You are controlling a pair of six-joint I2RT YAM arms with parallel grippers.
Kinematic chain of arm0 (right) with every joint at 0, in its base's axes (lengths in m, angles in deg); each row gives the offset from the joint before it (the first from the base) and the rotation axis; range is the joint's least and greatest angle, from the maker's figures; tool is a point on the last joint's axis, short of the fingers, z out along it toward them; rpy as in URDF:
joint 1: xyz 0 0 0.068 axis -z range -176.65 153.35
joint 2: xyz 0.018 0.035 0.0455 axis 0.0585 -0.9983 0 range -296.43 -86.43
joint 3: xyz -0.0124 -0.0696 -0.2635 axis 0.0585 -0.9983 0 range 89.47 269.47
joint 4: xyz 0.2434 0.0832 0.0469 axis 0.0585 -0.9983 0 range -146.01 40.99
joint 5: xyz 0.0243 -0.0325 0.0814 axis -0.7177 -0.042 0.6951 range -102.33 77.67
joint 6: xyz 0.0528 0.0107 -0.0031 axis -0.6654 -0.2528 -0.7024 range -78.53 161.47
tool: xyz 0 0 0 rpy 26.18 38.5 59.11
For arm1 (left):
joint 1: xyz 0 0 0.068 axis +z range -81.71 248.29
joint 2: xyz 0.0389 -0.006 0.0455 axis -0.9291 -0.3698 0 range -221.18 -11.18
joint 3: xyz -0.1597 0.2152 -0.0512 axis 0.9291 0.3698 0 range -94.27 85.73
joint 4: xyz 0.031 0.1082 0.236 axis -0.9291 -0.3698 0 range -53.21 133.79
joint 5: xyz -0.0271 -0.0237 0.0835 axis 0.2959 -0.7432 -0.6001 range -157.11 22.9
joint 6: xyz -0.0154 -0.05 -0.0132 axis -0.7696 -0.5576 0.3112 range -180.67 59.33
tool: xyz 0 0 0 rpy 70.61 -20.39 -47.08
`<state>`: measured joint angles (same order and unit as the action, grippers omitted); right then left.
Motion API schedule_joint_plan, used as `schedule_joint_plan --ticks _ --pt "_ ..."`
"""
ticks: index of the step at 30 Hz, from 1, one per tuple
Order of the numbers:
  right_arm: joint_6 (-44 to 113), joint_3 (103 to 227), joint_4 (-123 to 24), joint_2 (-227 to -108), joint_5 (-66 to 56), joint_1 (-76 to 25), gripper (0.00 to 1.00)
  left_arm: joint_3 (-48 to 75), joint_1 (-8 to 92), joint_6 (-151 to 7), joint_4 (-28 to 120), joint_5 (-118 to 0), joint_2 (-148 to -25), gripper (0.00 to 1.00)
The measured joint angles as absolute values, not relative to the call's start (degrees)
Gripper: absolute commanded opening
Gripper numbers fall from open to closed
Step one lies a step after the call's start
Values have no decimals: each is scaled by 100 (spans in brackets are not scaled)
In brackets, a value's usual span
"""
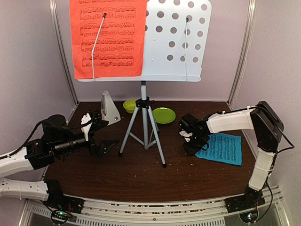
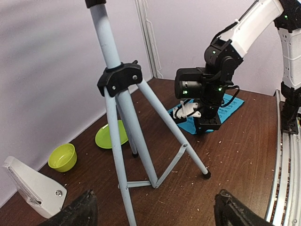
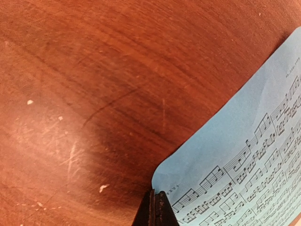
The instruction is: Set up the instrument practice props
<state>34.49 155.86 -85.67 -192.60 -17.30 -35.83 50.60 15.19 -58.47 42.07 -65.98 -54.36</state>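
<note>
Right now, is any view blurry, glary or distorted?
Top external: even light, sharp, red music sheet staves clear. Left wrist: wide-angle lens bows the tripod, focus fine. Right wrist: very close, pale glare on the table, blue music sheet notes crisp.

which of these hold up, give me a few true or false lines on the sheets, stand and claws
The red sheet rests on the stand desk. True.
The blue sheet is on the desk too. False: it lies on the table.
The left claw is open and empty. True.
The right claw hangs open over the bowl. False: it is shut at the blue sheet's corner.
The metronome stands left of the tripod. True.
</note>
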Motion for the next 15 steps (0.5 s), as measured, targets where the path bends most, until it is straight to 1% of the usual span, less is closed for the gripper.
schedule_joint_plan --ticks 3,8,11,15 --pt "3558 15497 -8609 -18998 -1444 -3589 0 5060 1373 -5718 4216 -6605 -5440 88" --pt "3727 15394 -8786 -17861 -624 -3646 0 5055 910 -5346 4244 -6659 -5608 90" --pt "3847 15372 -8860 -17116 -19 -3753 0 5014 553 -5038 4246 -6716 -5941 91" --pt "3963 15180 -8917 -16405 650 -4110 0 4937 263 -4678 4314 -6688 -6456 91"
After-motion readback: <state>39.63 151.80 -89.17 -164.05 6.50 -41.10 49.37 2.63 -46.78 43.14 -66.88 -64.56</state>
